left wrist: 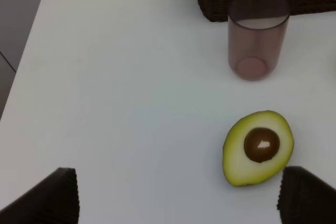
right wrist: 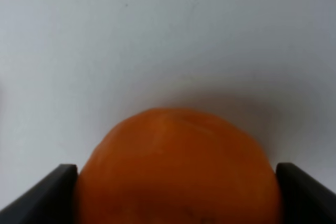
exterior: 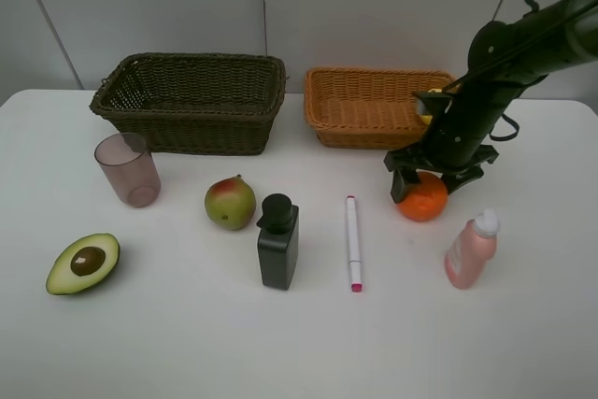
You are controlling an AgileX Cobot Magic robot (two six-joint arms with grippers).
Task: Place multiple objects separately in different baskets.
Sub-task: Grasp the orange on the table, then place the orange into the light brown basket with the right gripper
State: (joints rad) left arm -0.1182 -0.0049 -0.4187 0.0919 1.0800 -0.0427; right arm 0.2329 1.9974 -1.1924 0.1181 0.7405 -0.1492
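The orange sits on the white table in front of the orange-tan basket. My right gripper reaches down over it, and in the right wrist view both fingers press the sides of the orange. Something yellow, perhaps the lemon, peeks out at that basket's right end behind the arm. My left gripper hangs open over the table near the halved avocado, holding nothing. The mauve cup stands beyond it, before the dark basket.
Along the front of the table lie the avocado, the red-green pear, the black pump bottle, the pink-capped marker and the pink bottle. The cup stands at the left. Both baskets line the back edge.
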